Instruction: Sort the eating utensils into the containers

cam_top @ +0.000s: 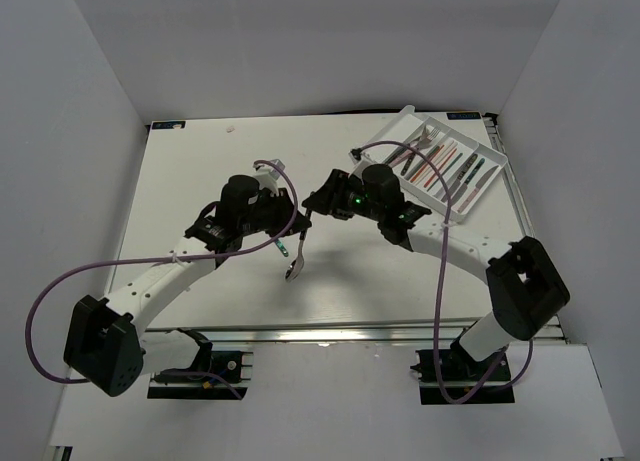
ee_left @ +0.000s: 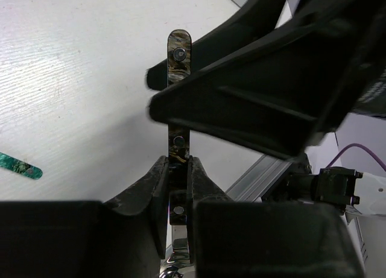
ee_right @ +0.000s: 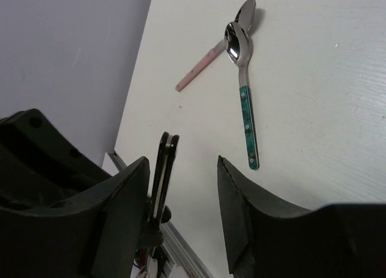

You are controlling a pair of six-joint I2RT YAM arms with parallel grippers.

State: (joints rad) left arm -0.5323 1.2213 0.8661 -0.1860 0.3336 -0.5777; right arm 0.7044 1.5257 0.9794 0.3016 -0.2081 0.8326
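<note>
My left gripper (ee_left: 179,176) is shut on the dark marbled handle of a utensil (ee_left: 179,55), held above the table. Its rounded metal end (cam_top: 293,271) hangs down towards the near edge. My right gripper (ee_right: 184,187) is open around the free end of that same handle (ee_right: 164,163). The handle lies close to one finger (ee_right: 123,205), with a clear gap to the other. A teal-handled spoon (ee_right: 246,103) and a pink-handled spoon (ee_right: 202,64) lie on the table, their bowls overlapping. The white tray (cam_top: 380,133) at the back right holds several utensils in its compartments.
White walls close in the table on three sides. The two arms meet over the middle of the table (cam_top: 200,171). A metal rail (cam_top: 330,333) runs along the near edge, and purple cables loop off both arms.
</note>
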